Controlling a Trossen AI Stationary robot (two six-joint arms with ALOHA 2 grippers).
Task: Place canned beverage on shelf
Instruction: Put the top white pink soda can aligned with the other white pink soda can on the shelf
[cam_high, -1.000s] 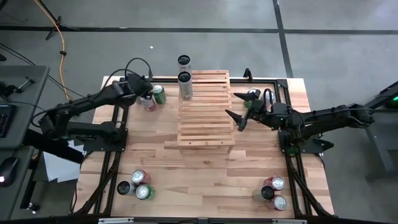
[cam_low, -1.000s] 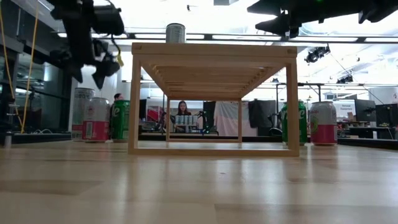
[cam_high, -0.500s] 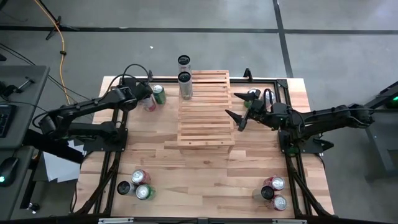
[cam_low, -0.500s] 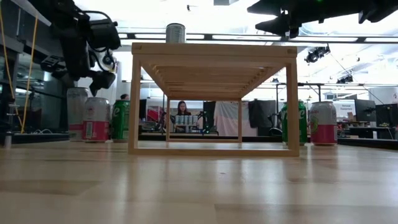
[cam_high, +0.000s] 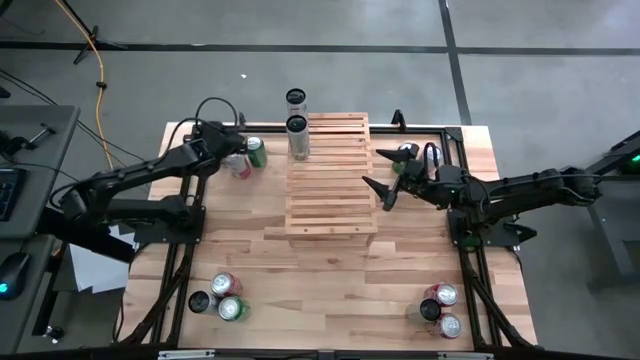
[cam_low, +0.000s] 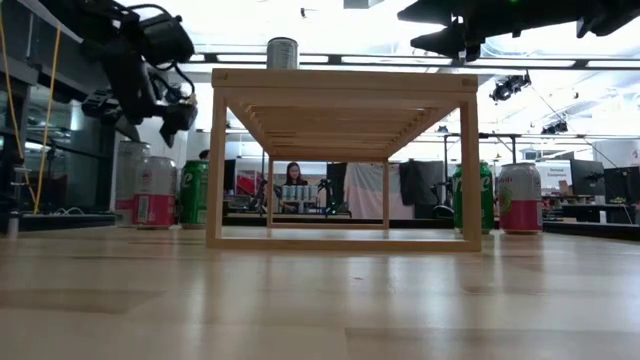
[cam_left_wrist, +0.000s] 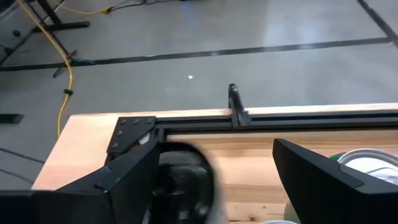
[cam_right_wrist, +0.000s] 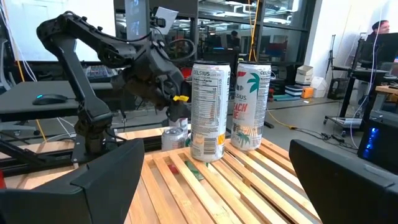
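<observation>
We have the left claw (cam_high: 232, 152) spread and empty above the far-left cluster of cans, at the tall black-topped can beside the red and white can (cam_high: 238, 167). We judge the step is reaching for a can: we should descend straight, straddle one can only, clear of its neighbour, and close at mid-height. These cans stand upright, long axis vertical. The shelf (cam_high: 330, 178) sits mid-counter (cam_high: 320, 270), its slats running left-right, two tall cans (cam_high: 297, 137) at its far-left edge. The right claw (cam_high: 384, 174), spread, waits just right of the shelf.
</observation>
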